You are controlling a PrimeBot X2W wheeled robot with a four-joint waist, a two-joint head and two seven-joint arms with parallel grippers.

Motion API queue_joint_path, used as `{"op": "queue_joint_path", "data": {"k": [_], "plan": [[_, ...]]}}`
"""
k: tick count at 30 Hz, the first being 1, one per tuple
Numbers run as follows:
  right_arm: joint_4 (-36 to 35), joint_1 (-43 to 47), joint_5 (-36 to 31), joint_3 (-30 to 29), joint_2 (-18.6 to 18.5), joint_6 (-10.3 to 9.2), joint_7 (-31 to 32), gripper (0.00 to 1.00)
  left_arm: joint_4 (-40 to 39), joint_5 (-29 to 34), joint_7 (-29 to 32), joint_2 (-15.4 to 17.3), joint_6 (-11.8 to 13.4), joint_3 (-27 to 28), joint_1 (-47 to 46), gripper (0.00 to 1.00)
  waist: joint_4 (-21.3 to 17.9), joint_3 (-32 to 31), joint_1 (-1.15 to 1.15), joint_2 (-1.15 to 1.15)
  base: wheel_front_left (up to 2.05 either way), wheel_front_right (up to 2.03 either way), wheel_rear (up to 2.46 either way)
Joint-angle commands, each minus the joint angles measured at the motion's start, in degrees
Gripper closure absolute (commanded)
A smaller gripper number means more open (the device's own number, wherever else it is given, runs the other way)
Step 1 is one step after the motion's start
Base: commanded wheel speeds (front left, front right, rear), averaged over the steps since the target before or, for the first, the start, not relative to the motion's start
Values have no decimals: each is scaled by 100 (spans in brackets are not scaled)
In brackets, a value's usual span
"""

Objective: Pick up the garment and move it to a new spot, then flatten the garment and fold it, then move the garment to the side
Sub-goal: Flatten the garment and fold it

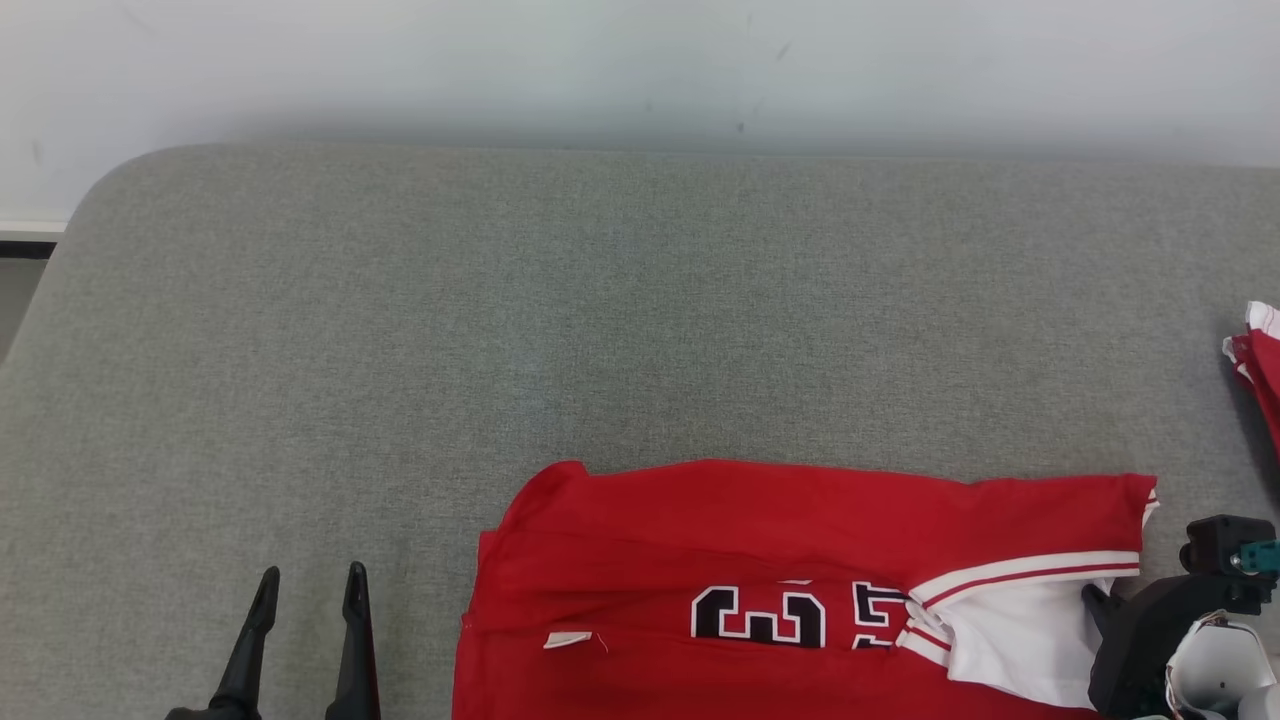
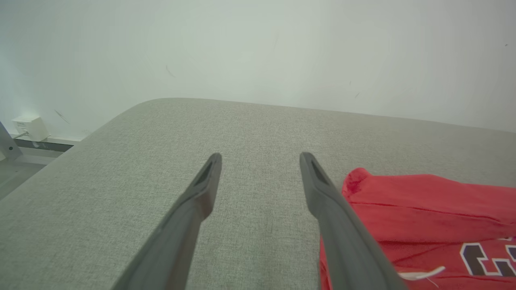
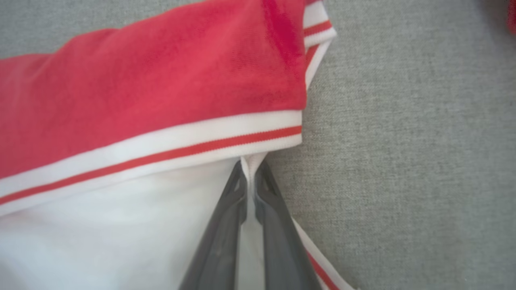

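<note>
The garment is clamped at its white-trimmed edge by the right jaws; the left jaws are set apart. The fold should be laid evenly.

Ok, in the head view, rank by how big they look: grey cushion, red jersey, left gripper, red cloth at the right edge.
1. grey cushion
2. red jersey
3. left gripper and red cloth at the right edge: about alike, both cut off by the frame, so unranked.
</note>
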Motion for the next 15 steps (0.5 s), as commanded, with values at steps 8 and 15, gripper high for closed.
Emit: {"op": "queue_joint_path", "data": {"k": [8, 15], "plan": [[-177, -10, -622, -578, 265, -26, -334, 100, 29, -41, -18, -12, 14, 47, -26, 0, -147, -82, 0, 0, 0, 0, 0], [-756, 232, -805, -989, 182, -22, -260, 100, 26, -91, -18, -12, 28, 40, 39, 0, -323, -194, 0, 0, 0, 0, 0]]}}
